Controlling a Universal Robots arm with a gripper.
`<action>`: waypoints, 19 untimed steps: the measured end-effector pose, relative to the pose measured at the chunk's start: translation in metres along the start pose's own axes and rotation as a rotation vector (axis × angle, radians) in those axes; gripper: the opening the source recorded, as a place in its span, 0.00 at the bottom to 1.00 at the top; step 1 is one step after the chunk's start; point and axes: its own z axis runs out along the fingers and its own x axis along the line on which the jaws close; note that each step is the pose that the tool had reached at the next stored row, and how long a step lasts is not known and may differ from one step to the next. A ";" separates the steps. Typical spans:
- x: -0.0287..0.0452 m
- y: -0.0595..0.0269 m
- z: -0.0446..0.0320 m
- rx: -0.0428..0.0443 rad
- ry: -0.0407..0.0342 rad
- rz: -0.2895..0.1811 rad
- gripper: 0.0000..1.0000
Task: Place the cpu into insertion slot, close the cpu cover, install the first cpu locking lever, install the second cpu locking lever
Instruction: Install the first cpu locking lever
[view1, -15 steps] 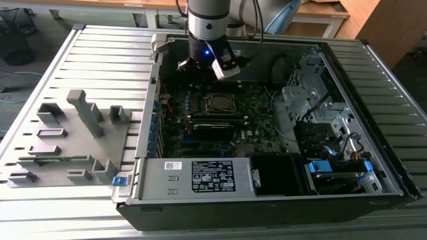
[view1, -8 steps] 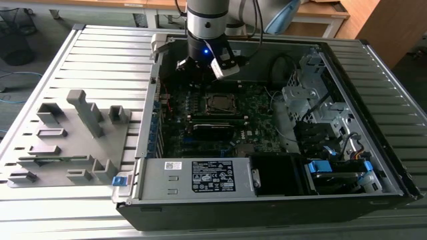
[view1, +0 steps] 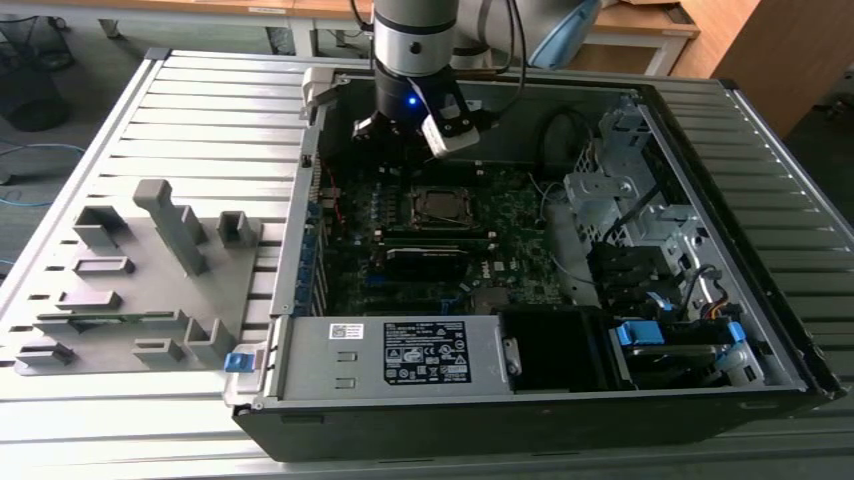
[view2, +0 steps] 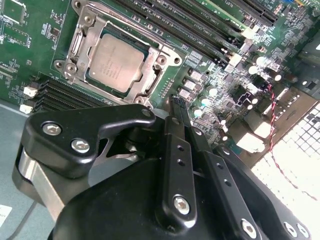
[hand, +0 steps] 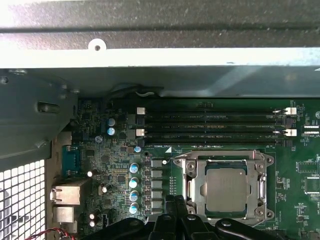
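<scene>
An open computer case (view1: 534, 425) was found lying on a slatted table (view1: 147, 110), with the motherboard (view1: 521, 215) exposed inside it. The gripper (view2: 176, 102) was held above the motherboard, near the insertion slot (view1: 415, 205) but clear of it, its fingers drawn together with nothing between them. The cpu (view2: 114, 60) was seen seated flat in the insertion slot, and the cpu cover (hand: 260, 187) was laid down around it as a frame.
</scene>
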 end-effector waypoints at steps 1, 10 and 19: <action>0.0000 0.0000 0.0000 0.0000 0.0000 0.000 0.10; 0.0020 0.0000 0.0000 0.0001 0.0000 0.000 0.10; 0.0082 -0.0001 0.0002 0.0001 0.0001 0.000 0.10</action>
